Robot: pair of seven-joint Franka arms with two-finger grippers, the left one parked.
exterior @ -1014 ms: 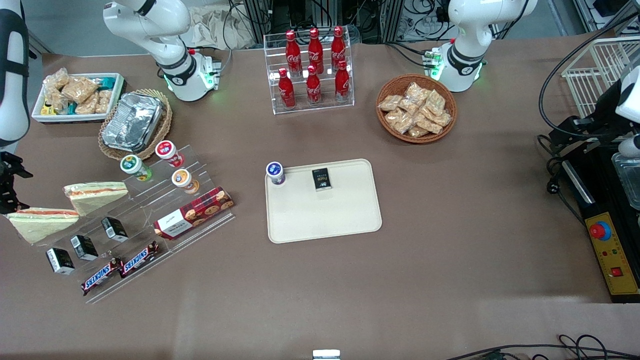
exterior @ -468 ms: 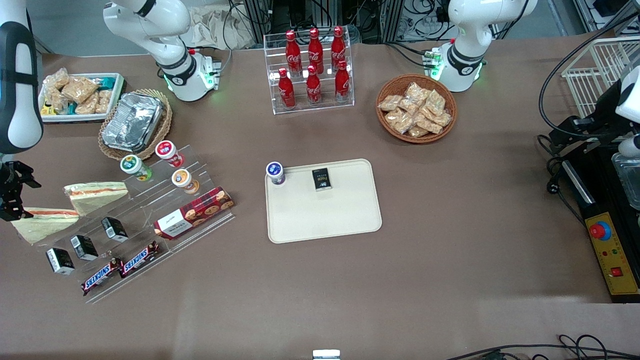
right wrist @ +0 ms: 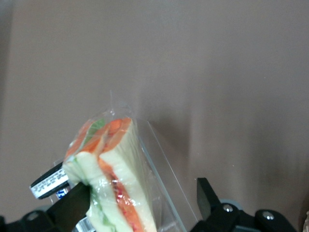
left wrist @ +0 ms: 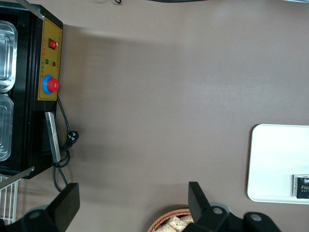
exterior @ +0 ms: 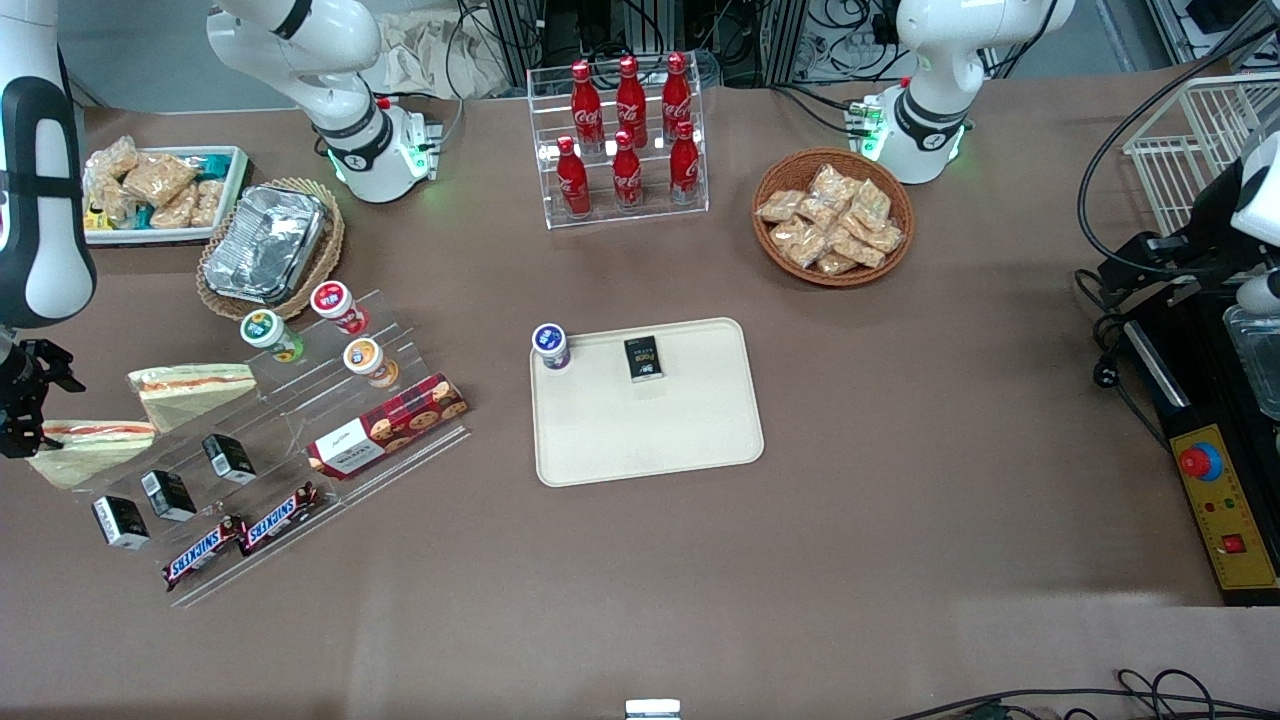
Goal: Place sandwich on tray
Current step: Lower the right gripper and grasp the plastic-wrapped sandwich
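The sandwich (right wrist: 113, 179) is a soft wedge in clear wrap, lying at the working arm's end of the table, its filling stripe turned away from the front camera. I judge it light and easily crushed: the white bread will dent under a hard squeeze, and the plastic film looks slick (loose at the corner, too, so it may slide over the bread). I would take it across the two flat bread faces, near the thick striped edge and not by the thin tip or the loose wrap, and close only until it holds.

My pincer (right wrist: 142, 187) is spread wide and holds nothing. It hangs high over the sandwich (exterior: 90, 442), one finger (right wrist: 77, 203) just beside the wedge, the other finger (right wrist: 207, 195) well apart from it.

A second sandwich (exterior: 190, 388) sits just beside it, farther from the front camera. The tray (exterior: 650, 450) lies well apart, near the table's middle.
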